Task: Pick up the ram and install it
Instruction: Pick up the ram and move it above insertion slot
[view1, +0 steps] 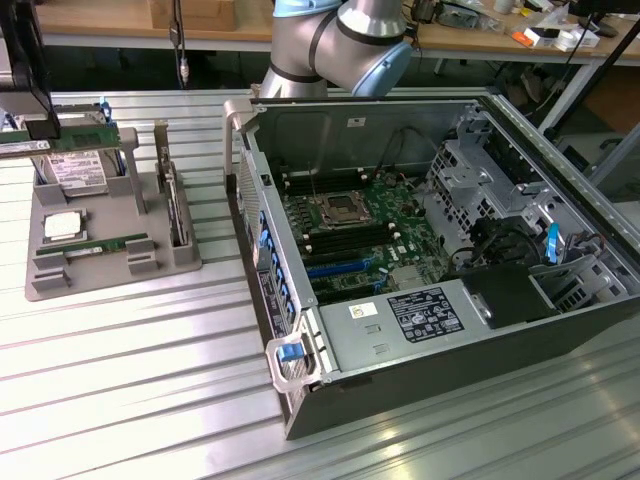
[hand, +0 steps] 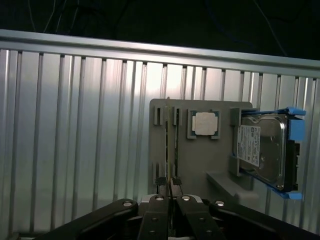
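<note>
Pincer (hand: 170, 184) grips the ram (view1: 70, 146), edge-on by wrist, broadside in exterior.

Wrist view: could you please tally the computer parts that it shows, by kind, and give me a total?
Memory stick: 2
Processor chip: 1
Hard drive: 1
Total: 4
</note>
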